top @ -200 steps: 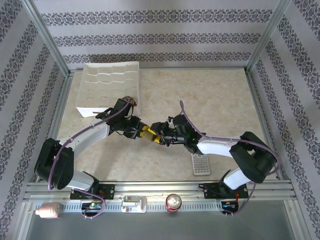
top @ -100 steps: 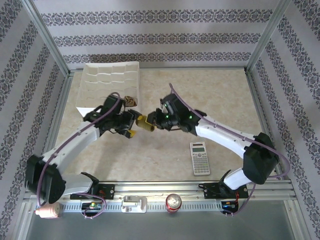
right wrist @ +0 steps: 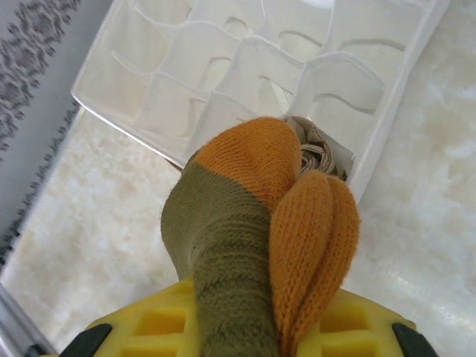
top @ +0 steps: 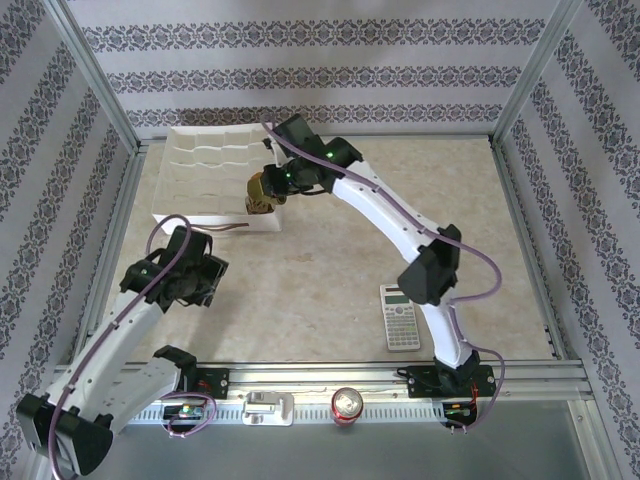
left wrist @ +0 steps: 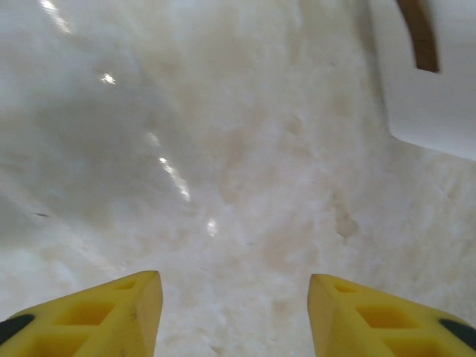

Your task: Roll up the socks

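Note:
My right gripper (top: 268, 186) is shut on the rolled olive-green sock (right wrist: 230, 245) with orange toe and heel (right wrist: 312, 238), held between its yellow fingers (right wrist: 149, 331). It hangs over the near right corner of the white divided organizer (top: 200, 165). The same sock shows as a small bundle (top: 258, 194) from above. A brown-and-tan patterned sock (right wrist: 318, 147) lies rolled in the compartment just below it. My left gripper (top: 205, 278) is over bare table at the left, open with nothing between its yellow fingertips (left wrist: 111, 312).
A calculator (top: 400, 316) lies on the table at the near right. A drink can (top: 348, 403) and a pink object (top: 95, 422) sit on the front rail. The organizer's corner (left wrist: 439, 111), with a brown strip (left wrist: 420, 37) on it, is ahead of my left gripper.
The right arm has swung from the table's middle up to the organizer, carrying the green sock. The left gripper has let go of it, opened and drawn back to the near left.

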